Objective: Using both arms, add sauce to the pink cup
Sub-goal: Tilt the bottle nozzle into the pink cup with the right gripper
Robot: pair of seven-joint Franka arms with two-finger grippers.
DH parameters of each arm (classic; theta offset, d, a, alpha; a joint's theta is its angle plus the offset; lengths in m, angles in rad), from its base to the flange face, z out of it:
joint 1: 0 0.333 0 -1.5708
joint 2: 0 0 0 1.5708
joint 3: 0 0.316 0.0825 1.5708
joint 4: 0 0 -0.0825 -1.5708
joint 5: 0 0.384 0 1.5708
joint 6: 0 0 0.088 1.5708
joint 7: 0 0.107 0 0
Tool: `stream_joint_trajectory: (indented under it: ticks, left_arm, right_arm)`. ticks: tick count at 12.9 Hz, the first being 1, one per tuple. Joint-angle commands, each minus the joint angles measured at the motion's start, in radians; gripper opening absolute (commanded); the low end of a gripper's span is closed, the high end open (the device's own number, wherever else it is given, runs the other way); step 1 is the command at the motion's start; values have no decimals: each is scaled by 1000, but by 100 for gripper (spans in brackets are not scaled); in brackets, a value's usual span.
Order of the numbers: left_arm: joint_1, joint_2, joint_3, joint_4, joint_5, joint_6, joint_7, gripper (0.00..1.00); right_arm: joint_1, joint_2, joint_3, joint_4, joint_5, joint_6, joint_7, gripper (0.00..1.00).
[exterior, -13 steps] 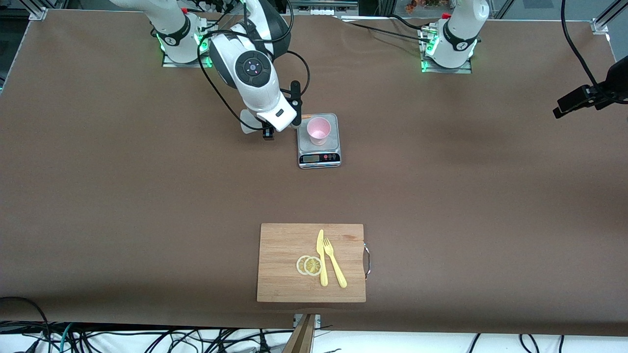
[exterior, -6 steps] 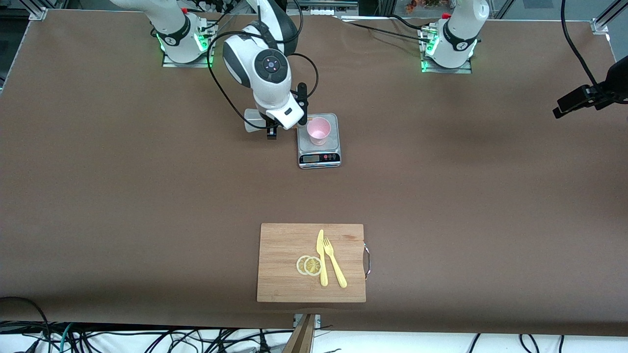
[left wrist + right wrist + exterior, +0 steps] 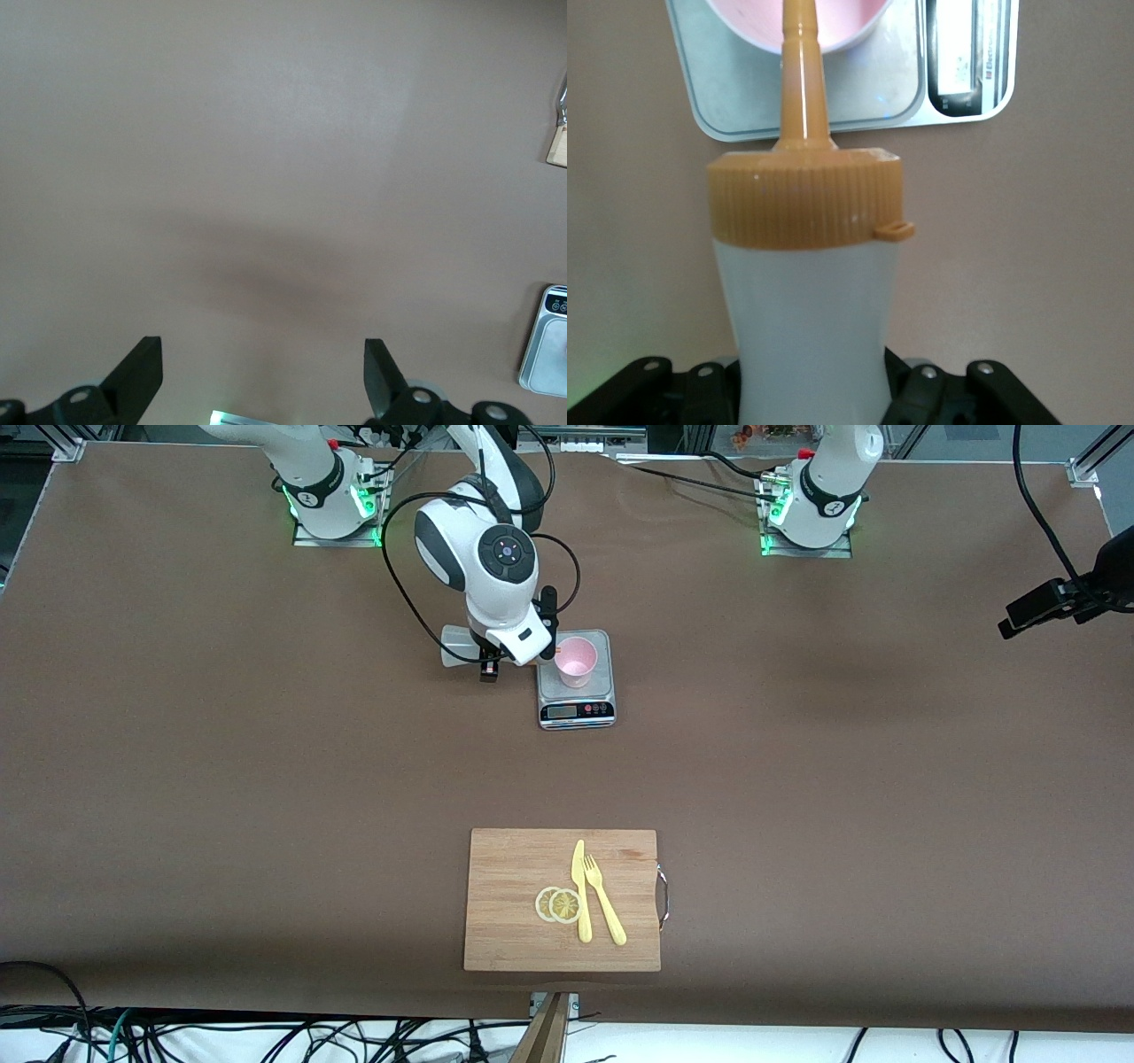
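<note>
2 white jointed arms, black joints, looped black cables, green-lit bases, black screw-studded tools.

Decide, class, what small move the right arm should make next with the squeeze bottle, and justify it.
Probably squeeze. The right gripper holds the sauce bottle tipped, its nozzle already over the pink cup on the scale. No sauce shows in the cup yet. The left gripper waits open over bare table.

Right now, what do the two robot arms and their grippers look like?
Both arms are white with black joints. The right arm has a round black cap with a small light and looping black cables. The left gripper has black fingers. Green lights glow at both bases.
</note>
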Motion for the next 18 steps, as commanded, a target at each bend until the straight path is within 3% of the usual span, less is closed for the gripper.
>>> stream_joint_trajectory:
  ticks: [1,8,10,18]
  left_arm:
    - [11,7,-5,17,-18,-14,26,100]
    - [11,9,-5,17,-18,-13,26,100]
    - [11,9,-5,17,-18,-13,26,100]
    - [11,9,-5,18,-18,-13,26,100]
  right_arm:
    - [43,2,-6,21,-31,-5,64,0]
    - [53,11,-6,44,-107,-8,109,0]
    - [85,22,-4,55,-176,-11,201,0]
    - [128,83,-6,153,-265,-158,273,0]
